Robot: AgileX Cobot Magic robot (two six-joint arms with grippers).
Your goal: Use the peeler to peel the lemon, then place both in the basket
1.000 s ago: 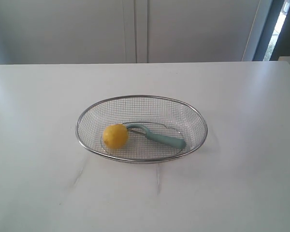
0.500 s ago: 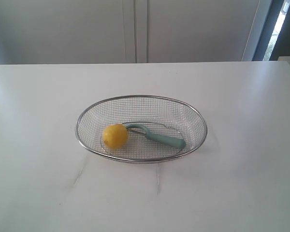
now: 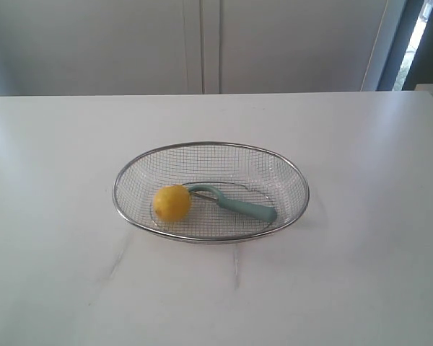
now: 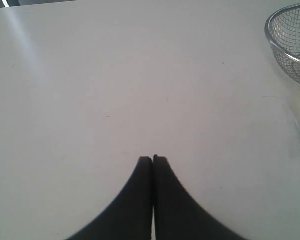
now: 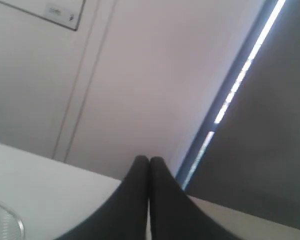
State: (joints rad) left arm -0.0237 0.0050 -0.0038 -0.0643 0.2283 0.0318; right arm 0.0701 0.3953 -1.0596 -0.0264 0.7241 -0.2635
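Observation:
The silver wire basket stands in the middle of the white table. Inside it lies the yellow lemon on the left. The teal-handled peeler lies beside the lemon, its metal loop head touching the fruit. Neither arm shows in the exterior view. My left gripper is shut with nothing in it, over bare table, with the basket rim at the edge of that view. My right gripper is also shut and holds nothing, pointing toward the wall beyond the table's far edge.
The white table stretches around the basket on all sides. A pale wall with panel seams rises behind it. A dark doorway strip sits at the back right.

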